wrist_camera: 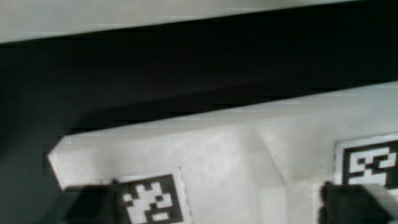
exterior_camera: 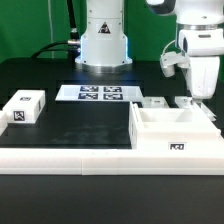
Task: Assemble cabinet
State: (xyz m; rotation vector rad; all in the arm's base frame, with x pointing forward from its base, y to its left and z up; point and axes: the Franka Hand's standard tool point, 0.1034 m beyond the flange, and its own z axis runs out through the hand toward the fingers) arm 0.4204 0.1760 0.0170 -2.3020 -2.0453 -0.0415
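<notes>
The cabinet (exterior_camera: 172, 131) is a large white open-topped box with a small tag on its front, standing at the exterior view's right on the black table. My gripper (exterior_camera: 197, 97) hangs just behind the cabinet's far right corner, low over a small white tagged part (exterior_camera: 185, 103). In the wrist view my gripper (wrist_camera: 217, 205) is open, with its dark fingers (wrist_camera: 80, 205) wide apart. A white tagged surface (wrist_camera: 231, 150) lies under and between them, and it reaches past both fingers. I cannot tell whether the fingers touch it.
The marker board (exterior_camera: 100, 93) lies at the back centre in front of the robot base (exterior_camera: 104, 45). A small white tagged block (exterior_camera: 24, 107) sits at the left. Another small white part (exterior_camera: 155, 102) lies behind the cabinet. A white ledge (exterior_camera: 60, 156) runs along the front.
</notes>
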